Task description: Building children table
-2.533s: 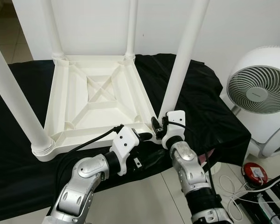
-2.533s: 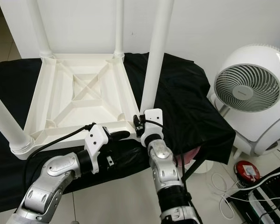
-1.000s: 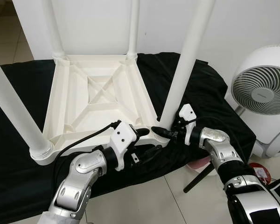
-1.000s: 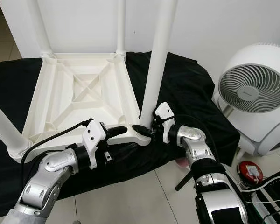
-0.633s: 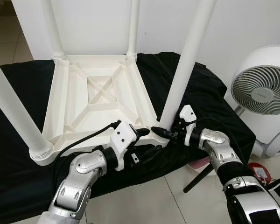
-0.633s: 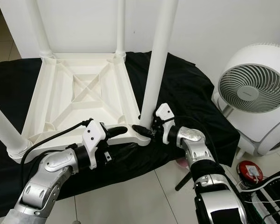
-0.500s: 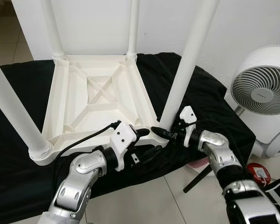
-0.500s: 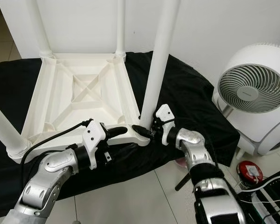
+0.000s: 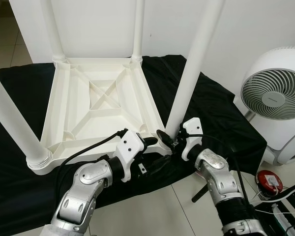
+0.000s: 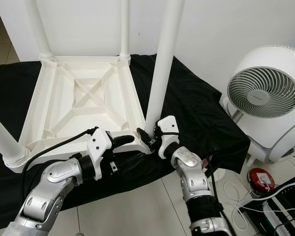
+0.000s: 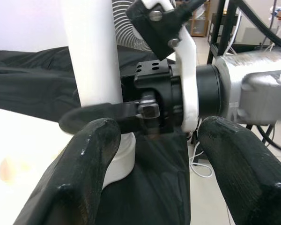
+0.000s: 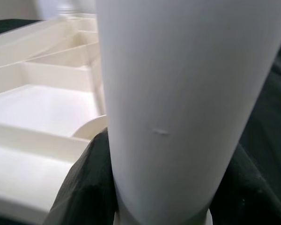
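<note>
A white plastic children's table (image 9: 101, 101) lies upside down on a black cloth, its legs pointing up. My right gripper (image 9: 168, 138) is at the base of the near right leg (image 9: 189, 78). In the right wrist view that leg (image 12: 187, 108) stands tight between the black fingers (image 12: 82, 187). My left gripper (image 9: 160, 150) is open at the table's near rim just left of that corner, both fingers level with each other and higher than the rim. The left wrist view has its two fingers (image 11: 84, 164) spread wide, with the right gripper (image 11: 131, 117) and the leg base beyond them.
A large white fan (image 9: 273, 98) stands on the floor to the right. A round red and white object (image 9: 269, 181), cables and a dark rack (image 10: 285, 201) lie at the lower right. A white wall is close behind the table. Tiled floor (image 9: 152, 206) is in front.
My right forearm has swung in from the right side toward me while its gripper stays at the leg base. The left gripper has kept its place at the rim.
</note>
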Controlling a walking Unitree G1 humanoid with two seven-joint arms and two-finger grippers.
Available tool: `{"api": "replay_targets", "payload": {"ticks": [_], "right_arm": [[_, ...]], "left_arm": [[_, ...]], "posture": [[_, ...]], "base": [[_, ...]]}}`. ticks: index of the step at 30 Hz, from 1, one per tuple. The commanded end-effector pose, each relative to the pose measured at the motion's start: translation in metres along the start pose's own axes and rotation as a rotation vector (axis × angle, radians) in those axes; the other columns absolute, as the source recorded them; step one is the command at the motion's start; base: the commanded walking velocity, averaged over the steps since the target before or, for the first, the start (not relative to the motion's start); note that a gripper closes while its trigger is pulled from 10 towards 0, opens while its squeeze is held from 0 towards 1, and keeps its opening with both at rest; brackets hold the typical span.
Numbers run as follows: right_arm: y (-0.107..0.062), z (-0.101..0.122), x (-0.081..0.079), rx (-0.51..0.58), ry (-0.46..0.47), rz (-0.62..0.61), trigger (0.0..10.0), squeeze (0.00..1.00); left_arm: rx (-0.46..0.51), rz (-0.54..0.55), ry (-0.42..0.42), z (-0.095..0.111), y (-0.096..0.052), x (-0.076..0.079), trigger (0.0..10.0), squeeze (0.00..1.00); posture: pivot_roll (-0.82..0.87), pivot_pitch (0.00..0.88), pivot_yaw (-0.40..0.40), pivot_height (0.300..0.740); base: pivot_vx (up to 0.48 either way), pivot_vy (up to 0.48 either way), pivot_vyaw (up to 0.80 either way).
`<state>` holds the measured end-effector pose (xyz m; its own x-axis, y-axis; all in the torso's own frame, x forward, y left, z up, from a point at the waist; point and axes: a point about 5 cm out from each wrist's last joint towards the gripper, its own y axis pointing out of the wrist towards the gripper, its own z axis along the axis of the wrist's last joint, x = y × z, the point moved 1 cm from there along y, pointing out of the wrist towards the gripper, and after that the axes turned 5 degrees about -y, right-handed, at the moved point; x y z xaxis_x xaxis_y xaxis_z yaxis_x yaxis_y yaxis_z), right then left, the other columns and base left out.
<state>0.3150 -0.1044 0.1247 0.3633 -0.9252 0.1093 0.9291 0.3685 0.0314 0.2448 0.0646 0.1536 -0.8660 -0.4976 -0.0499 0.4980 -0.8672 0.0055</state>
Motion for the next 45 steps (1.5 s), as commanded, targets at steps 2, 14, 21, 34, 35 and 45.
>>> {"api": "replay_targets", "payload": {"ticks": [2, 14, 21, 34, 35, 45], "right_arm": [[0.001, 0.01, 0.007, 0.013, -0.025, -0.154, 10.0, 0.0], [-0.003, 0.017, 0.002, -0.005, 0.049, -0.236, 10.0, 1.0], [-0.008, 0.011, 0.012, 0.023, 0.069, -0.05, 10.0, 1.0], [-0.022, -0.011, 0.033, -0.018, -0.048, 0.313, 10.0, 0.0], [-0.022, -0.012, 0.036, -0.016, -0.059, 0.34, 10.0, 0.0], [0.002, -0.004, 0.046, 0.011, -0.164, 0.489, 10.0, 0.0]], "left_arm": [[0.002, 0.054, -0.006, -0.002, 0.002, -0.001, 10.0, 0.0], [0.006, 0.057, -0.003, -0.002, 0.003, -0.001, 10.0, 0.0], [0.005, 0.058, 0.005, -0.002, 0.004, -0.003, 10.0, 0.0], [-0.036, 0.09, 0.009, -0.015, -0.004, -0.009, 10.0, 0.0], [-0.041, 0.089, 0.009, -0.016, -0.005, -0.009, 10.0, 0.0], [-0.09, 0.072, 0.036, -0.024, -0.011, -0.012, 10.0, 0.0]], "posture": [[0.0, 0.0, -0.091, 0.74], [0.0, 0.0, -0.098, 0.74], [0.0, 0.0, -0.104, 0.74], [0.0, 0.0, -0.092, 0.74], [0.0, 0.0, -0.092, 0.74], [0.01, 0.0, -0.066, 0.74]], "base": [[0.0, 0.0, 0.0], [0.0, 0.0, 0.0], [0.0, 0.0, 0.0], [0.0, 0.0, 0.0], [0.0, 0.0, 0.0], [0.0, 0.0, 0.0]]}}
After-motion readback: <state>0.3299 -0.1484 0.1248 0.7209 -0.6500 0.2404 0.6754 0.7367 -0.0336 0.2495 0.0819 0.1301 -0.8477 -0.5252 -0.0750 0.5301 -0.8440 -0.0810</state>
